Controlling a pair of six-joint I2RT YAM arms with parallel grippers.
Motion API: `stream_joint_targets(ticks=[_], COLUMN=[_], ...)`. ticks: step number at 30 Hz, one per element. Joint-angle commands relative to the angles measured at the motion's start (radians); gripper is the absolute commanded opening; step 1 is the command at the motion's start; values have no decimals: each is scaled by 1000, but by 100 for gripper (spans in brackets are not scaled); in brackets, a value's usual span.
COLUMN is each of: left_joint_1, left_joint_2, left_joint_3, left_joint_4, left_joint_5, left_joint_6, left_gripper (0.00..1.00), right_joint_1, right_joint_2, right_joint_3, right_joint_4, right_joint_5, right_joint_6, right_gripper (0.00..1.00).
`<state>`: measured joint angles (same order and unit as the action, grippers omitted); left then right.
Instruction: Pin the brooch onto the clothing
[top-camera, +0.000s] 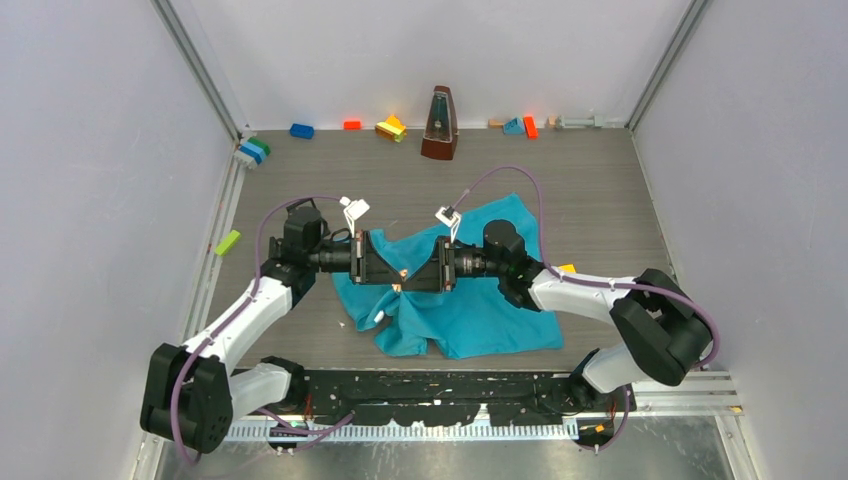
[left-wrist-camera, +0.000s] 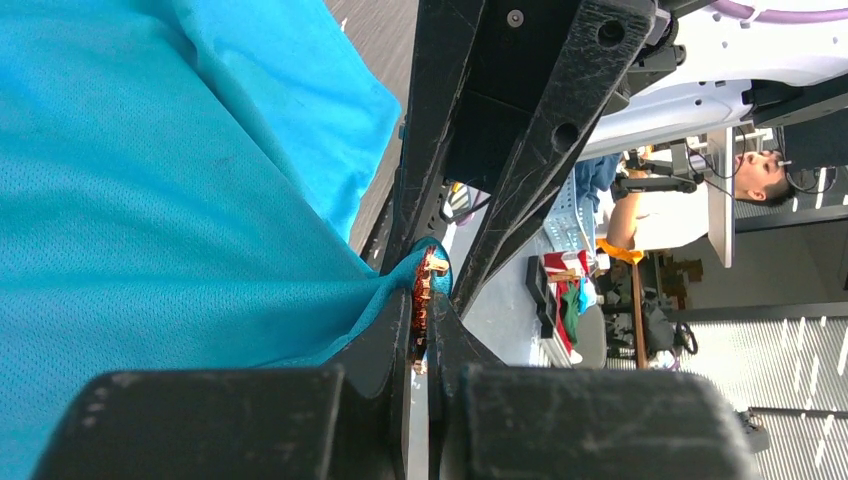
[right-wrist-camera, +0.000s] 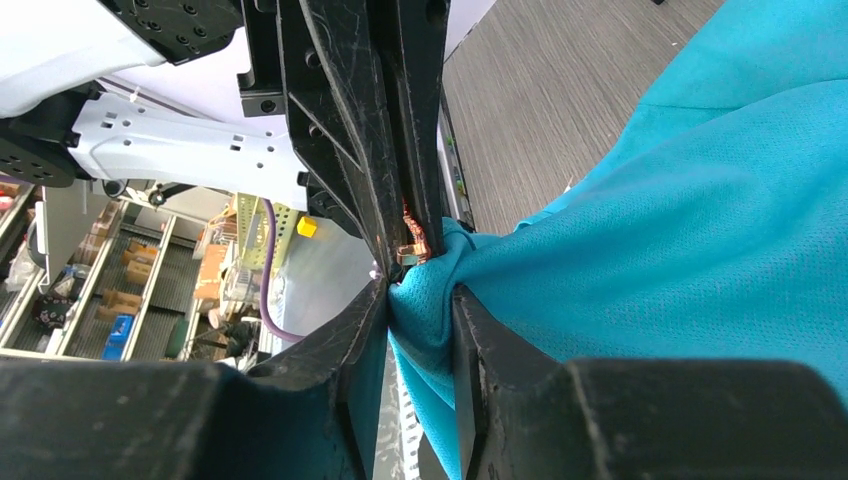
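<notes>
Overhead, the count is short: two arms, one T-shirt, one brooch, one metronome and a scatter of toy bricks. The clothing (top-camera: 480, 300), a teal short-sleeved shirt of fine mesh knit, lies rumpled at the middle of the grey wood-grain table (top-camera: 600, 200). Its small white neck label (top-camera: 380, 317) shows at the 7 o'clock side.

Both grippers meet tip to tip over the shirt's 9 o'clock edge. The left gripper (left-wrist-camera: 424, 330) is clamped on the brooch (left-wrist-camera: 422, 290), a small copper-coloured piece with a beaded rim, standing on edge between the black fingers, with teal fabric pulled up against it. The right gripper (right-wrist-camera: 420, 305) has its jaws part-way together on a pinched fold of the shirt, the cloth filling the gap and touching both fingers just below the brooch.

At 12 o'clock stands the metronome (top-camera: 440, 125), a brown pyramid against the far wall. Along that edge lie one blue brick (top-camera: 301, 130), one orange-red brick (top-camera: 352, 125), a yellow-and-orange clump (top-camera: 391, 128), and a teal brick (top-camera: 513, 126) beside an orange one (top-camera: 530, 127). A stacked clump (top-camera: 253, 150) sits at 10 o'clock, and a single lime bar (top-camera: 228, 242) at 9 o'clock.

Bare tabletop runs between the shirt and the far bricks, and again toward 3 o'clock. The shirt's near hem lies close to the black base rail (top-camera: 450, 385) at 6 o'clock.
</notes>
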<state>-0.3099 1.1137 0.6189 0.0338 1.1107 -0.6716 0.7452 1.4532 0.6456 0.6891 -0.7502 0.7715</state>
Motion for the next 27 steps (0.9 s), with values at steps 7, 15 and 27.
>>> stream_joint_targets(ticks=[7, 15, 27], left_joint_1=[-15, -15, -15], left_joint_2=[-51, -53, -58], left_joint_3=[15, 15, 15], left_joint_4=[44, 43, 40], left_joint_5=[60, 58, 71], left_joint_6=[-7, -6, -3], left_gripper=[0, 0, 0], right_joint_1=[-12, -29, -41], right_joint_2=[7, 2, 19], right_joint_3=[-22, -42, -41], right_joint_4=[122, 132, 118], right_joint_5=[92, 99, 110], right_joint_6=[51, 61, 71], right_gripper=[28, 27, 24])
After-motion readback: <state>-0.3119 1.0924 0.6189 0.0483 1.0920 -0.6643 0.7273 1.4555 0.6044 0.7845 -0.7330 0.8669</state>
